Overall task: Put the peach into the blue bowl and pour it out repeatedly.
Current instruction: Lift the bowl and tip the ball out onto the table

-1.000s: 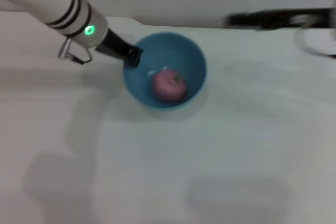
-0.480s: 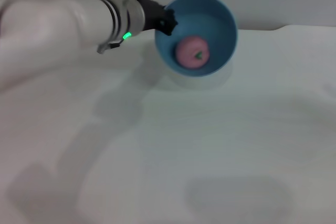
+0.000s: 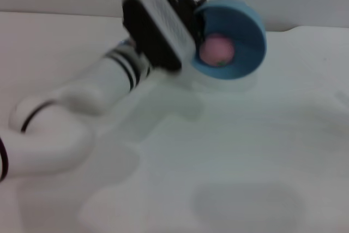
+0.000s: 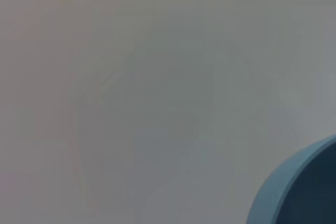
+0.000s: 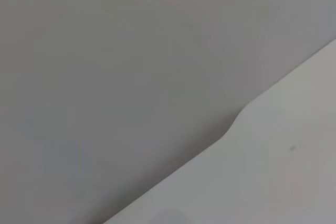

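Note:
The light-blue bowl (image 3: 240,36) is held above the far part of the white table (image 3: 229,151), tipped on its side with its opening facing me. The pink peach (image 3: 217,50) lies inside it against the lower wall. My left gripper (image 3: 192,15) is shut on the bowl's left rim, the wrist rolled over. A piece of the bowl's rim (image 4: 273,192) shows in the left wrist view. My right gripper is out of view.
The table's far edge (image 3: 305,27) with a small step runs just behind the bowl. My left arm (image 3: 82,102) stretches across the left half of the table. The right wrist view shows only the table's edge (image 5: 231,129) and grey wall.
The left arm has lifted the bowl up and to the right and rolled it from nearly upright onto its side. The peach has slid toward the lower wall.

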### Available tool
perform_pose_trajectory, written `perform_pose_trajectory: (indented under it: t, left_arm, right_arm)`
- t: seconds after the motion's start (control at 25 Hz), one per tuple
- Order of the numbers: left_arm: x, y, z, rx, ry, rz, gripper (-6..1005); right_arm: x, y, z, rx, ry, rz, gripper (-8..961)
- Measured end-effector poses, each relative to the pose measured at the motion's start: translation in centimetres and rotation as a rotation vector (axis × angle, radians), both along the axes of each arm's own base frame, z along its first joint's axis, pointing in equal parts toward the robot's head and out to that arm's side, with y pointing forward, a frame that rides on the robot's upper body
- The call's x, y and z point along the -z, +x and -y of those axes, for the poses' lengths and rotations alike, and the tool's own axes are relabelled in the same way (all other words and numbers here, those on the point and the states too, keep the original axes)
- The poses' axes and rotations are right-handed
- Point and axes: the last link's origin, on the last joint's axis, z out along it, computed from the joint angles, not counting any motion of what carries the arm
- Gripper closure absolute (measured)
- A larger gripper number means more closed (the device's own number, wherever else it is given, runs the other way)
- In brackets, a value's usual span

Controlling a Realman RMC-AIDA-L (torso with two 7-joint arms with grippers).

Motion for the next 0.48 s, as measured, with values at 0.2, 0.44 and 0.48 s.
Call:
perform_pose_trajectory:
  t: [0.2, 0.44, 0.48]
  left_arm:
    - [0.8, -0.3, 2.2, 0.249, 0.106, -0.195, 999]
    - [0.4, -0.1, 2.5, 0.275, 0.175, -0.204, 999]
    - [0.4, -0.1, 2.4, 0.27, 0.174, -0.203, 999]
  right_arm:
    - [0.0, 0.2, -0.2, 0.011, 0.01, 0.005, 484]
    - [-0.1, 0.3, -0.4, 0.017, 0.016, 0.016, 484]
    - [0.0, 0.3, -0.4, 0.017, 0.015, 0.018, 484]
